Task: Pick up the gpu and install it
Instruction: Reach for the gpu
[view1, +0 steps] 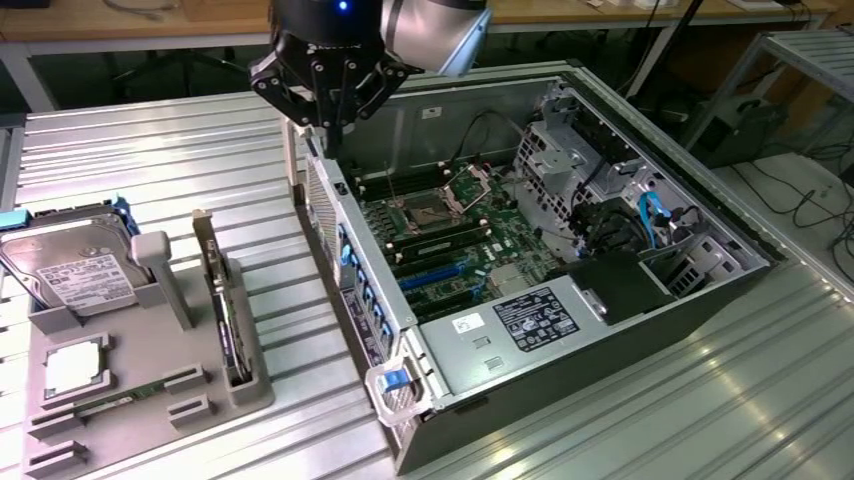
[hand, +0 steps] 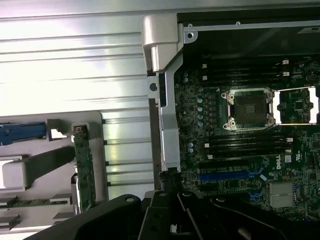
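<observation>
The gripper (view1: 327, 122) is seen at the upper centre of the exterior view, pointed downward. Its fingers are drawn together to a narrow tip, and nothing is gripped between them. The tip is held just above the rear edge of the open case (view1: 667, 335), near that wall's top corner; whether the metal is touched cannot be told. In the wrist view the dark linkages of the gripper (hand: 170, 187) are seen converging over the same case edge, with the motherboard (hand: 240, 150) laid out beside it. The gpu (view1: 224, 310) is found well apart from the gripper, at the exterior view's lower left. It is stood on its long edge in a slot of a grey holder (view1: 160, 330), with its silver bracket at the end farther up the frame. In the wrist view the gpu (hand: 85, 170) is shown as a thin green strip in that holder. A hard drive (view1: 74, 272) with a white label is propped in the same holder, at the exterior view's far left. The case is laid on its side on a ribbed metal table (view1: 160, 160), filling the centre and the exterior view's right. Inside it the motherboard (view1: 447, 235) is exposed, with an open processor socket (view1: 434, 208) and blue slots (view1: 434, 275) below that.
</observation>
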